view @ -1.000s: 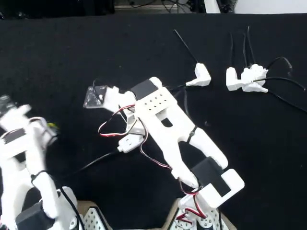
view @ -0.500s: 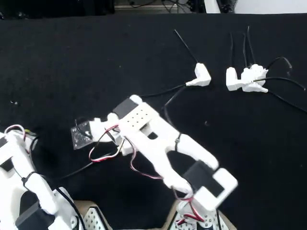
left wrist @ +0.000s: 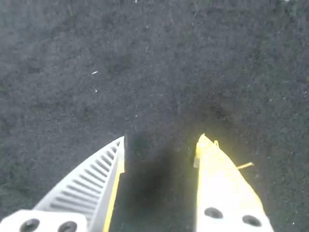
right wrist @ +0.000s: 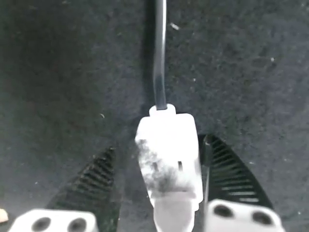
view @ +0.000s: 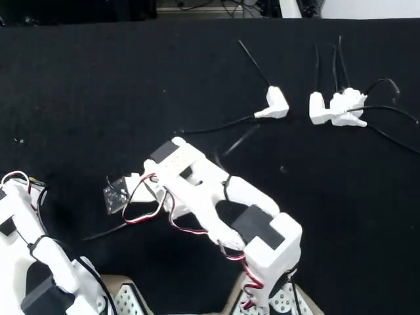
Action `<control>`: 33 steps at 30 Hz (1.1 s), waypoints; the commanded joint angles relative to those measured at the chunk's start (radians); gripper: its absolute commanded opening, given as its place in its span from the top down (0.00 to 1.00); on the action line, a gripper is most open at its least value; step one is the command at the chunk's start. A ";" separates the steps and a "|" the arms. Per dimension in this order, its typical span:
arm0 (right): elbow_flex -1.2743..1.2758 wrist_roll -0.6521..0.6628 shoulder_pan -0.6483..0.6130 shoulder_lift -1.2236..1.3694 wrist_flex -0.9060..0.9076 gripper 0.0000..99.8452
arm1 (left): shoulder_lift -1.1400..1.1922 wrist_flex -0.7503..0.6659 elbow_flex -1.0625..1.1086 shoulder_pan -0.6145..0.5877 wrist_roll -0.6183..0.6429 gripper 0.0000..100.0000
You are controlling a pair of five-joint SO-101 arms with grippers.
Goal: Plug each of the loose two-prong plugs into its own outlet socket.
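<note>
An angled plug (view: 275,104), white and corded, is seen lying on the black surface (view: 79,79) and is taken here as the reference. Near it on its right, and apart from it, a cluster of white sockets and plugs (view: 336,108) is gathered, with thin dark cords fanned out around it. A black cord (view: 216,125) is led from the angled plug leftward toward the right arm (view: 210,193), which is stretched low over the surface, left of the angled plug and nearer the arms' bases.

The right claw (right wrist: 159,144) is held released. Its fingers are parted on either side of a white corded piece (right wrist: 169,154), which is laid lengthwise between them with its lead (right wrist: 159,53) running away from the wrist. One finger (right wrist: 227,179) is seen just beside the piece, though contact cannot be told. A strip of dark surface is left between the piece and the other finger (right wrist: 94,186). Prongs cannot be made out on the piece.

The left arm (view: 26,243) is placed farthest left of the angled plug, well apart from it. The left claw (left wrist: 161,140) is likewise released, its ribbed grey finger (left wrist: 96,183) and yellow finger (left wrist: 217,183) spread over black surface.
</note>
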 commanded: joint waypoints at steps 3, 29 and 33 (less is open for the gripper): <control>-0.007 -0.011 0.025 -0.025 -0.035 0.99 | -0.008 0.005 -0.056 -0.005 0.012 0.77; -0.516 -0.735 0.985 -0.097 0.130 0.99 | 0.002 -0.040 -0.013 0.197 -0.035 0.77; -0.723 -0.770 1.020 0.090 0.133 0.99 | 0.002 -0.041 -0.010 0.199 -0.049 0.77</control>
